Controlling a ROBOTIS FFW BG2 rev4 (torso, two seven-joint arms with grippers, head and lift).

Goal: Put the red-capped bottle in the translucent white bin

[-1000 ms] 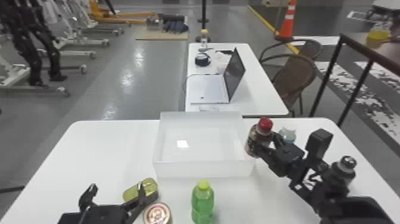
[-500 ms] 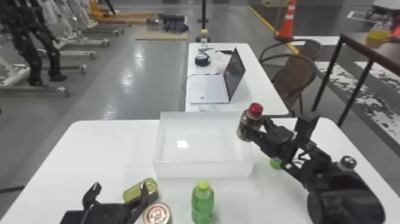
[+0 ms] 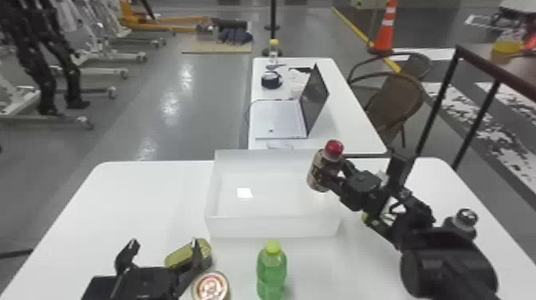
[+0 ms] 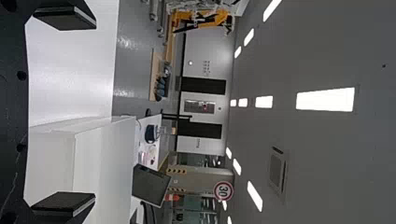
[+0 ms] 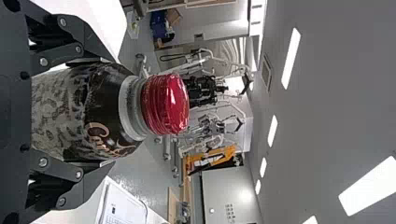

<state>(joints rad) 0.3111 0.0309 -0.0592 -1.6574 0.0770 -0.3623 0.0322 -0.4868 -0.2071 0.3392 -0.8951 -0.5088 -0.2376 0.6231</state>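
In the head view my right gripper (image 3: 333,174) is shut on the red-capped bottle (image 3: 319,171), holding it nearly upright over the right part of the translucent white bin (image 3: 275,227). The right wrist view has the bottle (image 5: 107,112) between the fingers of the right gripper (image 5: 100,112), its red cap pointing away from the palm. My left gripper (image 3: 163,251) is parked at the front left of the table, open and holding nothing. Between the left gripper (image 4: 65,112) fingers in its wrist view lies bare space, with the bin (image 4: 93,163) beyond.
A green bottle (image 3: 272,271) stands in front of the bin. Beside the left gripper are an oval tin (image 3: 183,255) and a round can (image 3: 210,286). Near the right arm stands a dark-capped bottle (image 3: 462,223). A laptop (image 3: 283,117) sits on the table behind.
The right gripper has carried the red-capped bottle leftward, from beside the bin's right edge to over the bin. The left arm looks nearly still.
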